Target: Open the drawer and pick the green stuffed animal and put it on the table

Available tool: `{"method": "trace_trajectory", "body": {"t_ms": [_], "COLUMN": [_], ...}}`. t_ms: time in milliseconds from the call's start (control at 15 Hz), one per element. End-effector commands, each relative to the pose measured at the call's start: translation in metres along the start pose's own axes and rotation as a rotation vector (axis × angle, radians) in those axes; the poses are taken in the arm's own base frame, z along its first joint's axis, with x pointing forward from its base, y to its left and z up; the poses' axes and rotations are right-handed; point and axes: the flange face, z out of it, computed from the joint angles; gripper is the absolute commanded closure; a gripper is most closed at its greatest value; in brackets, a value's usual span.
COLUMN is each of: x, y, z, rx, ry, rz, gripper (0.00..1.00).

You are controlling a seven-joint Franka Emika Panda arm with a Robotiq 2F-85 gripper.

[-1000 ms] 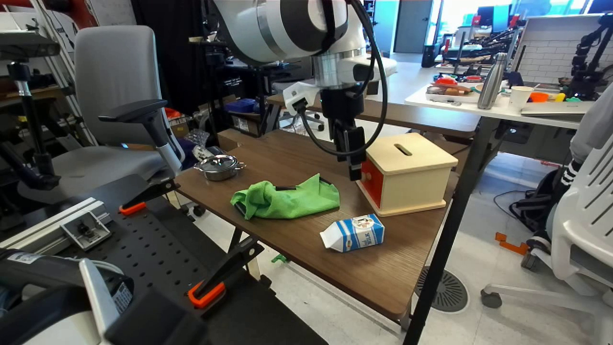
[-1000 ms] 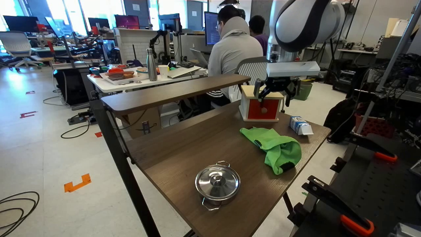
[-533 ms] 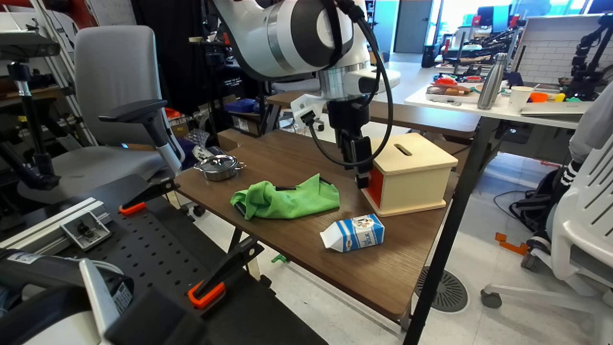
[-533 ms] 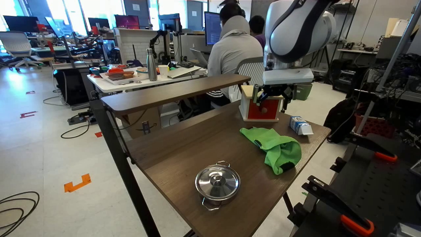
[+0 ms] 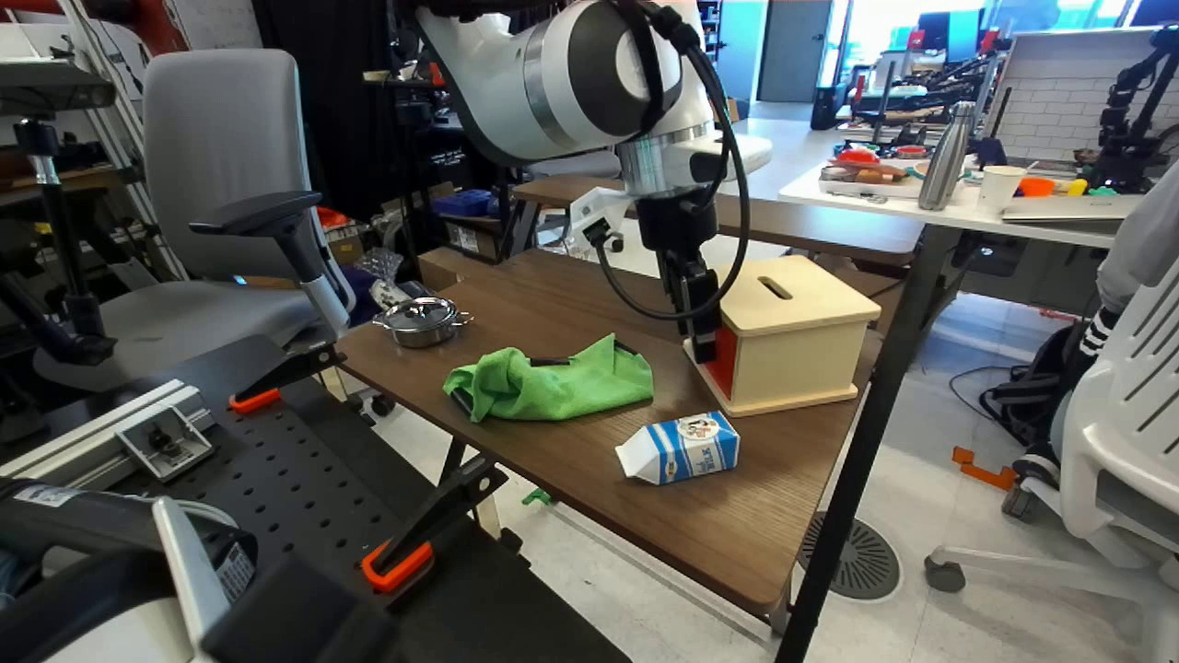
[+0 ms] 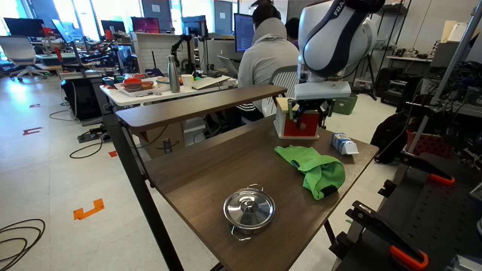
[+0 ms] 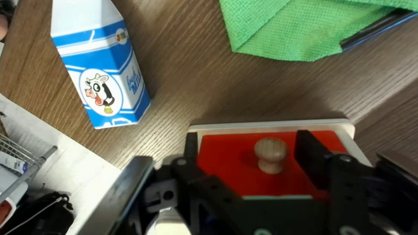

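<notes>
A light wooden box [image 5: 797, 359] stands on the brown table [image 5: 755, 525]. Its red drawer front [image 6: 292, 130] is flush and shut, with a round wooden knob [image 7: 271, 153] that also shows in an exterior view [image 6: 302, 126]. My gripper [image 7: 247, 140] is open and empty. Its fingers lie on either side of the knob, apart from it, with the knob nearer the right finger in the wrist view. The gripper shows before the drawer front in both exterior views [image 5: 705, 350] [image 6: 307, 119]. No green stuffed animal is in view; the inside of the box is hidden.
A crumpled green cloth [image 5: 562, 382] with dark items partly under it lies near the box, also in the wrist view [image 7: 303, 36]. A blue-white milk carton [image 5: 686, 448] lies beside the box. A lidded metal pot [image 6: 249, 209] stands at the table's far end from the box.
My gripper has moved down and closer to the box's red front, with its fingers lowered to about knob height. It has begun to close but is still open. The box, cloth, carton and pot have not moved.
</notes>
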Motion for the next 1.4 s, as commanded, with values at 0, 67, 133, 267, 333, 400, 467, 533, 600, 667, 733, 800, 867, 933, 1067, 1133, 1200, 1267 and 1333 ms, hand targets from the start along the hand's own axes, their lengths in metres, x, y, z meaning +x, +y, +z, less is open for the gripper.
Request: {"method": "trace_trajectory", "body": {"t_ms": [0, 67, 133, 267, 333, 400, 467, 533, 600, 667, 733, 800, 867, 933, 1067, 1133, 1200, 1267, 1333], "x": [0.007, 0.007, 0.006, 0.005, 0.005, 0.005, 0.005, 0.005, 0.005, 0.004, 0.003, 0.002, 0.000, -0.002, -0.006, -0.008, -0.010, -0.013, -0.015], "y": [-0.004, -0.005, -0.007, -0.010, -0.012, -0.012, -0.011, -0.011, -0.010, -0.010, -0.010, -0.010, -0.011, -0.011, -0.012, -0.011, -0.011, -0.010, -0.009], "z": [0.005, 0.005, 0.005, 0.003, 0.003, 0.003, 0.004, 0.004, 0.004, 0.004, 0.003, 0.002, -0.001, -0.004, -0.011, -0.015, -0.018, -0.020, -0.023], "rx": [-0.002, -0.001, 0.000, 0.003, 0.004, 0.003, 0.002, 0.002, 0.001, 0.000, 0.000, 0.002, 0.008, 0.018, 0.038, 0.043, 0.047, 0.052, 0.057], "ry": [0.037, 0.040, 0.042, 0.045, 0.049, 0.049, 0.048, 0.046, 0.046, 0.046, 0.048, 0.050, 0.048, 0.043, 0.035, 0.031, 0.026, 0.025, 0.021], "rz": [0.030, 0.032, 0.030, 0.027, 0.028, 0.030, 0.032, 0.032, 0.032, 0.030, 0.029, 0.027, 0.024, 0.022, 0.015, 0.011, 0.007, 0.004, -0.001], "gripper": [0.56, 0.62, 0.70, 0.85, 0.92, 0.98, 0.93, 0.93, 0.93, 0.93, 0.93, 0.93, 0.93, 0.93, 0.93, 0.93, 0.93, 0.93, 0.93]}}
